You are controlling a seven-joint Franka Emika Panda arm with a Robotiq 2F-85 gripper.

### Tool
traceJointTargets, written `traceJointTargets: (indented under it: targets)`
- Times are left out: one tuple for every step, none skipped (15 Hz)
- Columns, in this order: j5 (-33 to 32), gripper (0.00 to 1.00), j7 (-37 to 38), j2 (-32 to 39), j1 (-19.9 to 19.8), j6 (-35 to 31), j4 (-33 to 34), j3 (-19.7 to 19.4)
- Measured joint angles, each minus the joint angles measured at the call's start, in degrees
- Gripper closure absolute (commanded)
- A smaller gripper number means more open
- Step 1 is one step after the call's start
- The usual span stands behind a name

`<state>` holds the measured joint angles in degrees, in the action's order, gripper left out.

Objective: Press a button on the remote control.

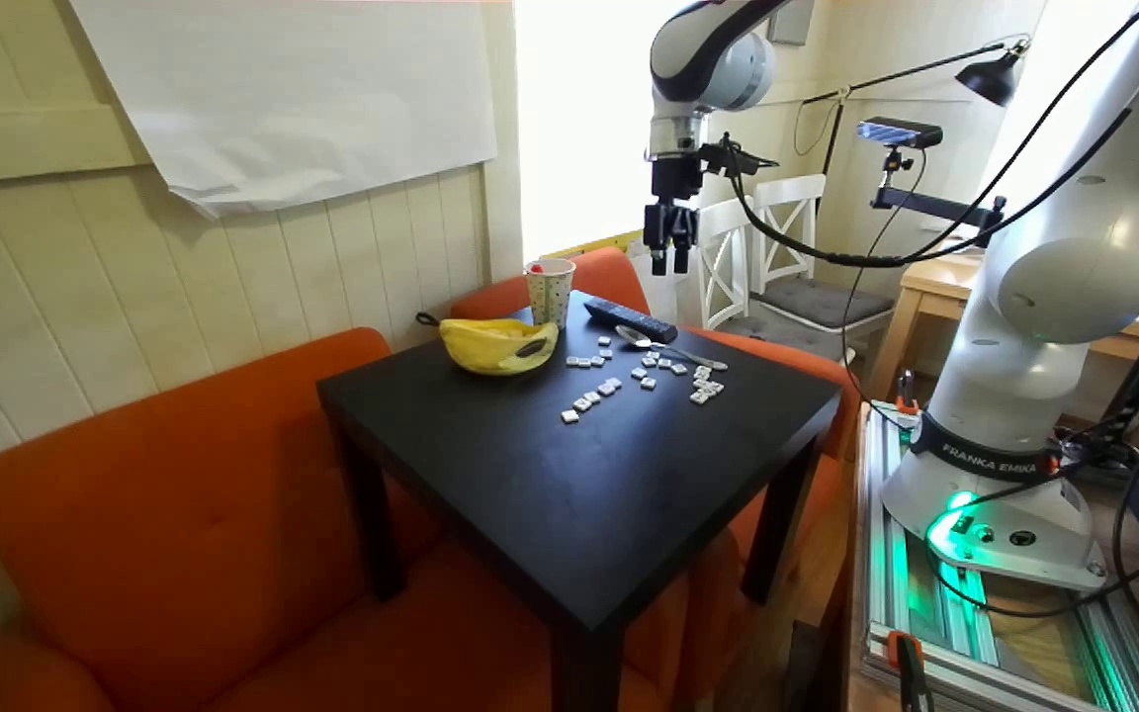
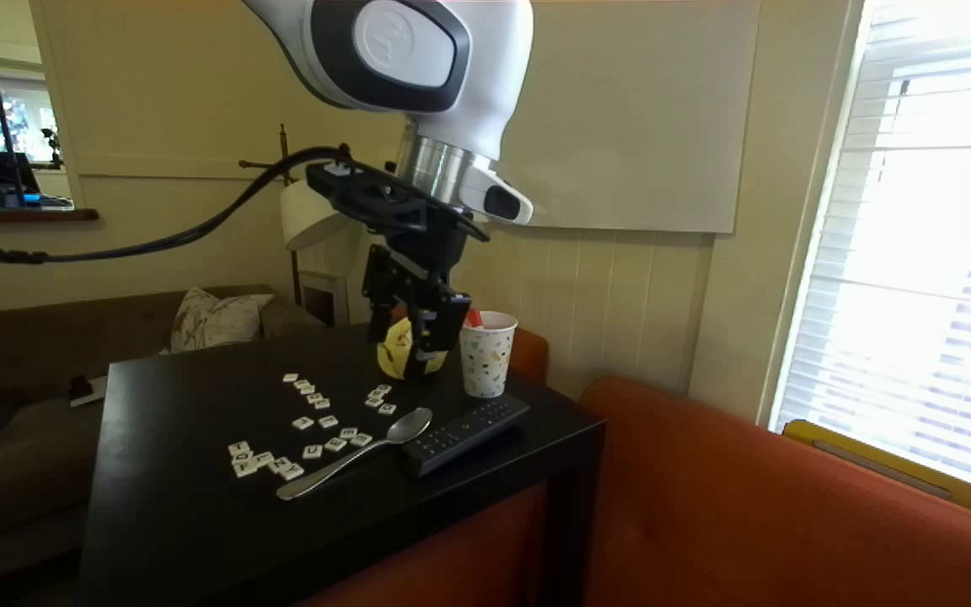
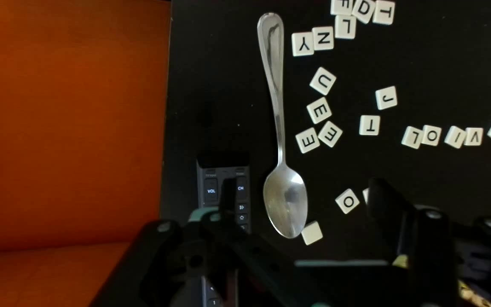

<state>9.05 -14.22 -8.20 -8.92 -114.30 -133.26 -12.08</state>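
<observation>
One remote control (image 2: 464, 434), one spoon (image 3: 279, 123), one cup (image 2: 487, 361), one yellow banana-shaped object (image 1: 497, 348) and at least twenty white tiles (image 3: 322, 81) share one table (image 1: 451, 455). In the wrist view the remote control lies left of the spoon, near the table's left edge. The gripper (image 1: 670, 265) hangs above, jaws apart. In an exterior view open room runs from the tiles to the near corner (image 1: 591, 605).

A window (image 2: 915, 211) near three o'clock glares white in an exterior view; the sofa (image 2: 26, 464) toward eight is dim. In an exterior view, green light glows on the robot base (image 1: 1009, 519) at four. In the wrist view, the gripper (image 3: 304, 189) blurs from four to seven.
</observation>
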Motion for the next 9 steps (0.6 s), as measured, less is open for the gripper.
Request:
traceJointTargets:
  targets:
    - [0.4,0.0,-1.1,-0.6,0.0,-0.1,-0.3,-0.3]
    - [0.6,0.0,-2.7,-1.4,0.0,-0.5,-0.6,-0.5]
    - [0.9,0.0,-4.4,-2.1,0.0,-1.2,-1.1,-0.7]
    - [1.0,0.0,-5.6,-2.9,0.0,-1.9,-1.6,-0.9]
    - [1.1,0.0,-6.6,-3.6,0.0,-2.4,-2.0,-1.0]
    - [1.1,0.0,-7.6,-4.4,0.0,-2.7,-2.4,-1.2]
    - [1.1,0.0,-8.5,-5.0,0.0,-3.0,-2.9,-1.4]
    - [1.1,0.0,-9.5,-5.6,0.0,-3.1,-3.3,-1.6]
    - [1.1,0.0,-9.7,-5.9,0.0,-3.1,-3.4,-1.7]
